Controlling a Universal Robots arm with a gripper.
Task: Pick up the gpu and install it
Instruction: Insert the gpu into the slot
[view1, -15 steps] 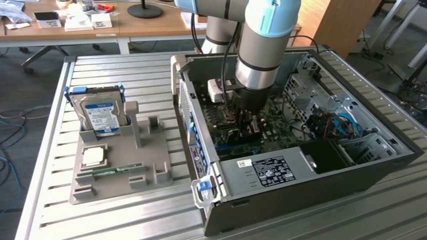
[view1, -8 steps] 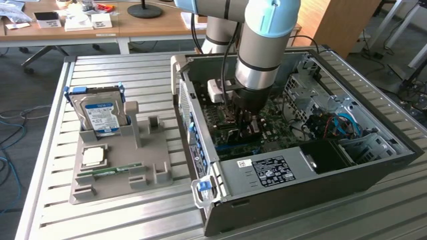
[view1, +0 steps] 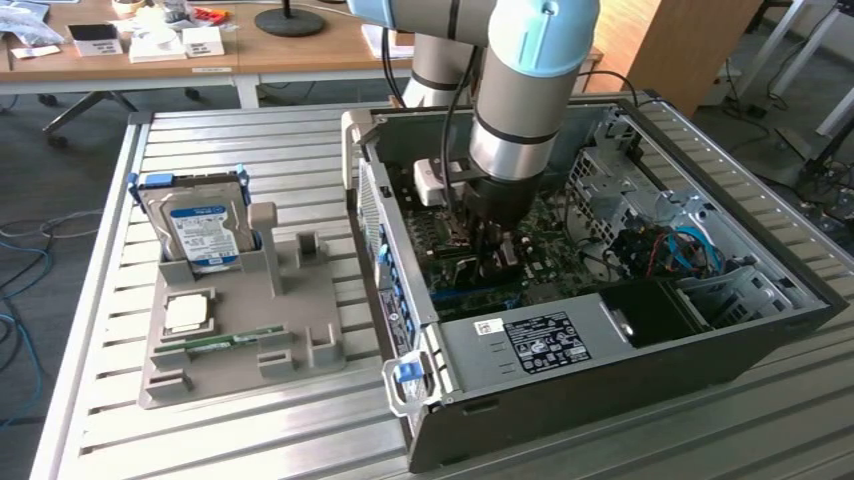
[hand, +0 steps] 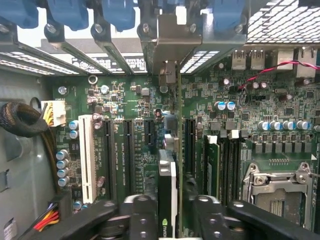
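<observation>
The gpu (hand: 168, 185) stands edge-on between my gripper's (hand: 170, 217) black fingers (hand: 142, 217), which are opening. Its silver end bracket (hand: 172, 37) reaches up to the case's rear slot openings. The card is just over the green motherboard (hand: 130, 100), in line with the long black expansion slots (hand: 127, 150); whether it touches a slot I cannot tell. In the exterior view my gripper (view1: 489, 245) is down inside the open computer case (view1: 747, 330), close to the board.
A grey parts holder (view1: 240, 355) lies at the exterior view's left with a silver hard drive (view1: 200, 232), a CPU (view1: 187, 312) and a green memory stick (view1: 220, 342). Inside the case are a CPU socket (hand: 280, 187), cables (hand: 22, 120) and drive bays (view1: 721, 285).
</observation>
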